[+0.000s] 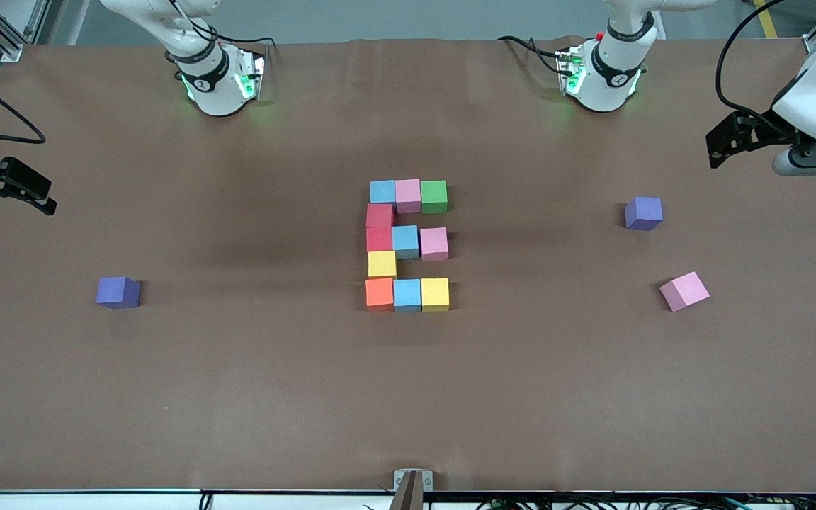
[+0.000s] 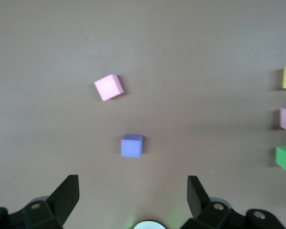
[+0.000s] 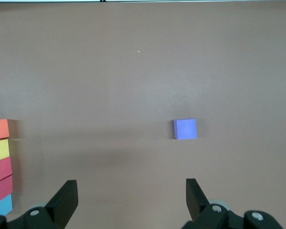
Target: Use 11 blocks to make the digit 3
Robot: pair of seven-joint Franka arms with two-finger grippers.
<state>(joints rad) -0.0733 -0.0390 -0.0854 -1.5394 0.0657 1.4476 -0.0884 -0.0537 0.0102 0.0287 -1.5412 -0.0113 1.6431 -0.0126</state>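
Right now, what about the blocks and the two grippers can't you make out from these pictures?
- Left gripper, front view: the picture's edge cuts off part of its arm.
- Right gripper, front view: likewise cut at the edge.
- Block figure: each wrist view shows only its nearest blocks; the frame edge cuts the rest.
- Loose pink block and two purple blocks: undersides hidden against the table.

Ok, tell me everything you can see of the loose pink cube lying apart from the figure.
The loose pink cube is a small matte foam-like block, light pink, sharp-edged, looking undamaged. It sits flat on the brown table, turned askew to the figure's rows. It lies toward the left arm's end, nearer the front camera than a purple cube, touching nothing else. Neither gripper is near it.
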